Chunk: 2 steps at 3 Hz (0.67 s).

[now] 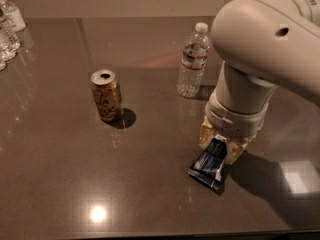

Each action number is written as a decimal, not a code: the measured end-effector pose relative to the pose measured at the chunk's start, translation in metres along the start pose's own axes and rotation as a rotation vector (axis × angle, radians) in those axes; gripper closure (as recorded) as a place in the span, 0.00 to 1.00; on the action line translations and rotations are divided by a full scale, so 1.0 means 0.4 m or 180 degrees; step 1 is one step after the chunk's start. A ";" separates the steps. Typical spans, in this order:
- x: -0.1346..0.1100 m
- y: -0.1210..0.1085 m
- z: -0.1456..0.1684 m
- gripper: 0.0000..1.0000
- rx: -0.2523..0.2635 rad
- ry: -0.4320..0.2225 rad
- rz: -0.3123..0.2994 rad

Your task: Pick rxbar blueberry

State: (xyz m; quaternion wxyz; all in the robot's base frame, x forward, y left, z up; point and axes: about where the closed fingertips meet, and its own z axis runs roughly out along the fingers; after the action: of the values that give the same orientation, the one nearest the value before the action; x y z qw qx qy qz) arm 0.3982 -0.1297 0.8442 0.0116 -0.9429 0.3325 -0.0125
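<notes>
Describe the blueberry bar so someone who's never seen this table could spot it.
Find the big white robot arm over the right side of the dark table; its gripper hangs low near the front edge. The rxbar blueberry sits right at that gripper. It is the only flat, dark blue wrapper, unlike the upright gold soda can and clear water bottle farther back.

gripper [222, 151] at rxbar blueberry [206, 166], can [106, 96] left

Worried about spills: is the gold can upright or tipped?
Upright: the gold can stands on its base, opening up. The claw sits over the rxbar blueberry.
</notes>
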 end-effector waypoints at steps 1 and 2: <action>0.002 -0.020 -0.054 1.00 0.0086 -0.0021 0.0049; -0.004 -0.058 -0.150 1.00 0.0267 -0.0053 0.0014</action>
State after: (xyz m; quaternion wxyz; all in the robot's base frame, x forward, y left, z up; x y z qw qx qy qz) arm 0.4095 -0.1115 0.9048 0.0539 -0.9410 0.3337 -0.0184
